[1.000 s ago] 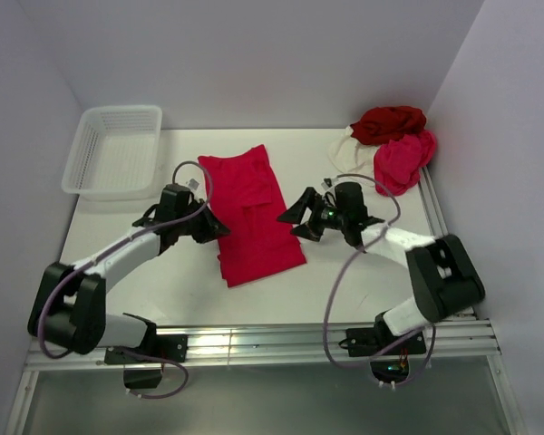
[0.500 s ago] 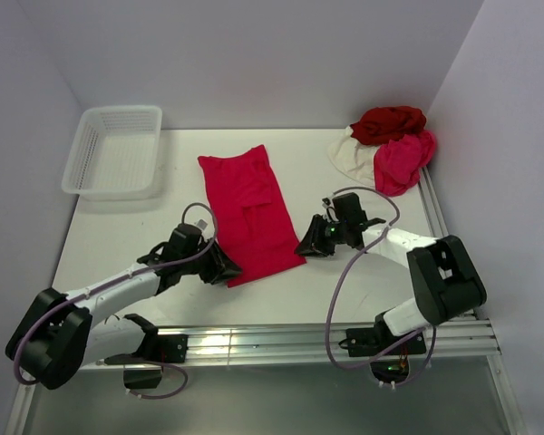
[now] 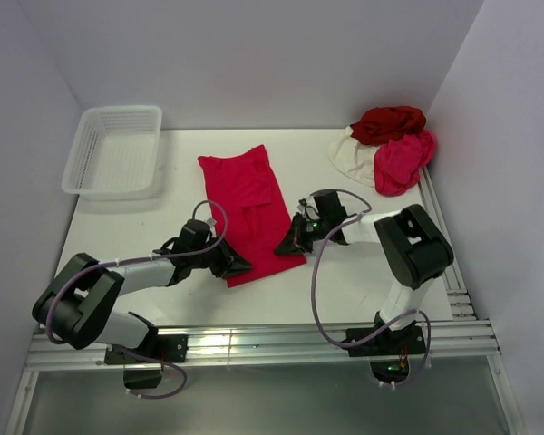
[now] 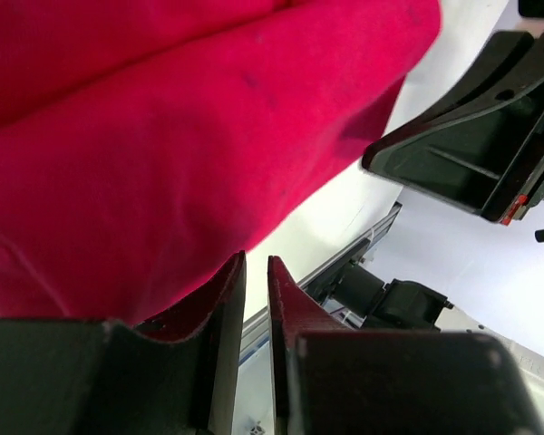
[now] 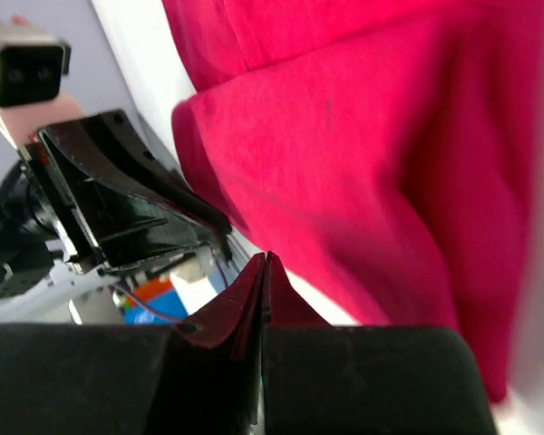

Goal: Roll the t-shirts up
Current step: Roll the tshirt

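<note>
Mid-frame in the top view the crimson t-shirt [image 3: 249, 204] lies folded in a long strip; soft, light, limp cloth, probably best pinched at the near hem corners. At its lower-left corner the left gripper [image 4: 256, 261], fingers a sliver apart; at the lower-right hem the right gripper [image 5: 264, 256], fingers pressed together, cloth between them unclear. Upper right, the other t-shirts [image 3: 390, 145] in a heap. Upper left, the mesh basket [image 3: 118, 110], nothing seen inside

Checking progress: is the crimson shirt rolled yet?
Not rolled: the crimson shirt lies flat, folded into a long strip.
</note>
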`<state>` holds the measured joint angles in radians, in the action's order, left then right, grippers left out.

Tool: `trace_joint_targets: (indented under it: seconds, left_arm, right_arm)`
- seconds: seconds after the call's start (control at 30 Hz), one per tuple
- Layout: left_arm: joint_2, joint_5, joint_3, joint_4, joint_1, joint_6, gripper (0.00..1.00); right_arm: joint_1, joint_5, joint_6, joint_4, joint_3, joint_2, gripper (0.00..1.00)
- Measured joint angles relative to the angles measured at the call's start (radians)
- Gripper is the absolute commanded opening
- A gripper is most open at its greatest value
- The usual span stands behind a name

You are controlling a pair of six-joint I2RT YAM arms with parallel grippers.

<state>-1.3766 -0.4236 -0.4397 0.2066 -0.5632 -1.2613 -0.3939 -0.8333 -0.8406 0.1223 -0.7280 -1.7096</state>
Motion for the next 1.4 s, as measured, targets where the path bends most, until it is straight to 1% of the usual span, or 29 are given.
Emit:
trace_joint_targets:
  seconds: [0.17,0.3,0.33,0.47,0.57,0.63,0.93,1.13,1.3,1.4]
  left_arm:
    - [-0.063,-0.034,-0.005,0.031,0.0,-0.007,0.21]
    - [-0.105,-0.053,-0.056,0.004,0.0,0.011,0.2]
    - [-0.123,-0.055,-0.08,-0.011,0.0,0.023,0.18]
    - [-0.2,-0.064,-0.143,-0.039,0.0,0.058,0.16]
    - [-0.242,-0.078,-0.137,-0.051,0.006,0.071,0.16]
    - [-0.253,-0.102,-0.127,-0.032,0.016,0.071,0.15]
    - [-0.268,-0.145,-0.108,0.01,0.039,0.105,0.14]
    - [-0.266,-0.162,-0.105,0.0,0.055,0.135,0.13]
    - [-0.237,-0.16,-0.107,-0.06,0.076,0.16,0.16]
    - [-0.204,-0.142,-0.113,-0.115,0.08,0.173,0.23]
  right_arm:
    - [-0.074,-0.067,-0.011,0.042,-0.055,-0.133,0.0]
    - [-0.124,-0.086,0.032,-0.029,-0.134,-0.198,0.0]
    - [-0.135,-0.091,0.054,-0.057,-0.173,-0.222,0.0]
    - [-0.15,-0.096,0.117,-0.126,-0.257,-0.292,0.0]
    - [-0.133,-0.111,0.168,-0.163,-0.264,-0.306,0.0]
    - [-0.118,-0.121,0.186,-0.169,-0.259,-0.304,0.0]
    - [-0.002,-0.105,0.224,-0.202,-0.172,-0.237,0.0]
    - [0.118,-0.041,0.238,-0.227,-0.05,-0.116,0.0]
    - [0.22,0.045,0.249,-0.248,0.014,0.007,0.0]
    - [0.238,0.082,0.245,-0.251,0.052,0.099,0.05]
